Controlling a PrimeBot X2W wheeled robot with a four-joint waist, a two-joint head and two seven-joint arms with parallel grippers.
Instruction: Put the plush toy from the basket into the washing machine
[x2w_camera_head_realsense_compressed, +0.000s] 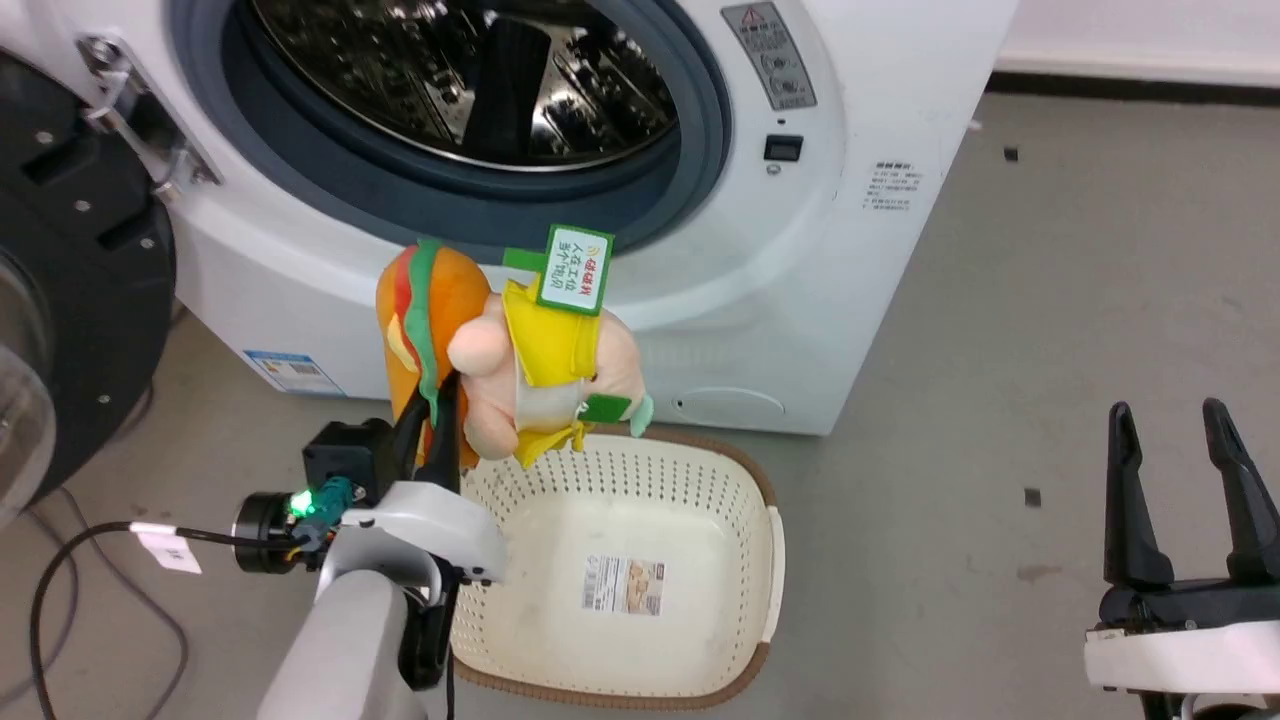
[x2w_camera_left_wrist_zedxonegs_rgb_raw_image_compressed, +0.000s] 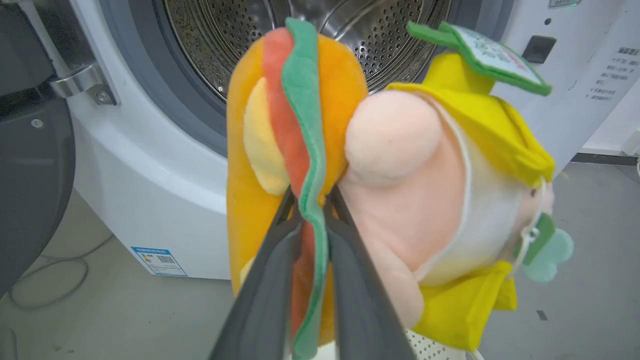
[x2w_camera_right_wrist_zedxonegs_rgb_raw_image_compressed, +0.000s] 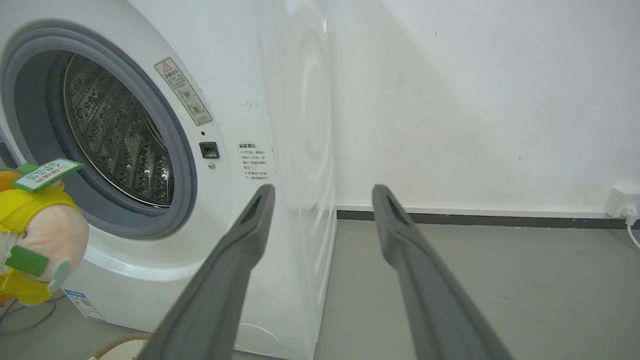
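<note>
Left pincer (x2w_camera_left_wrist_zedxonegs_rgb_raw_image_compressed: 310, 200) clamped on burger fold of plush toy (x2w_camera_head_realsense_compressed: 520, 340). Toy aloft over far-left rim of basket (x2w_camera_head_realsense_compressed: 772, 560), just before washing machine (x2w_camera_head_realsense_compressed: 850, 260). Step: transfer. Next: raise, reach far into drum (x2w_camera_head_realsense_compressed: 400, 80), release. Right pincer (x2w_camera_head_realsense_compressed: 1185, 460) wide, idle.

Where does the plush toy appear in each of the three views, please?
Head view: the plush toy is left of centre, over the far rim of the basket, clamped in the left tool.
Left wrist view: the plush toy covers the middle, in front of the drum.
Right wrist view: the plush toy is at the left edge, cut off.
Shared landmark: the grey gasket of the washing machine.
</note>
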